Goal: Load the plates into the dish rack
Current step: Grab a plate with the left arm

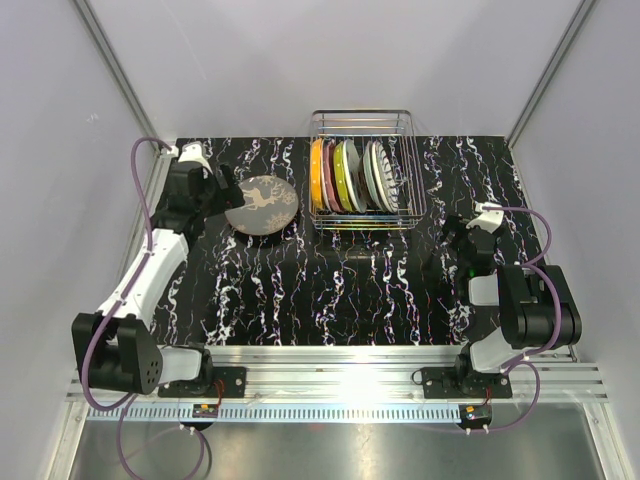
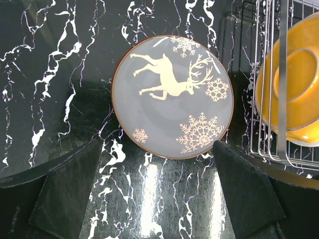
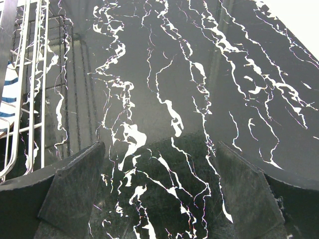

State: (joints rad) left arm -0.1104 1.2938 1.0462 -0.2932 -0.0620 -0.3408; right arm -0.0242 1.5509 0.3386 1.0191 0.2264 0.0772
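A grey-brown plate with a deer and snowflakes (image 1: pixel 262 205) lies flat on the black marbled table, left of the dish rack (image 1: pixel 365 120). The wire rack holds several plates on edge, an orange one (image 1: pixel 317 175) leftmost. My left gripper (image 1: pixel 222 190) hangs open just left of the deer plate; in the left wrist view the deer plate (image 2: pixel 172 97) lies just beyond the open left gripper (image 2: pixel 157 169), apart from both fingers. The rack (image 2: pixel 279 40) and the orange plate (image 2: pixel 299 79) show at right. My right gripper (image 1: pixel 455 235) stands open right of the rack, with only bare table between the fingers of the right gripper (image 3: pixel 159 167).
The rack's wire side (image 3: pixel 30 99) and a blue-striped plate (image 3: pixel 7 99) sit at the left edge of the right wrist view. White walls close in the table (image 1: pixel 330 290) on three sides. The arm bases stand on a metal rail (image 1: pixel 330 375) at the near edge.
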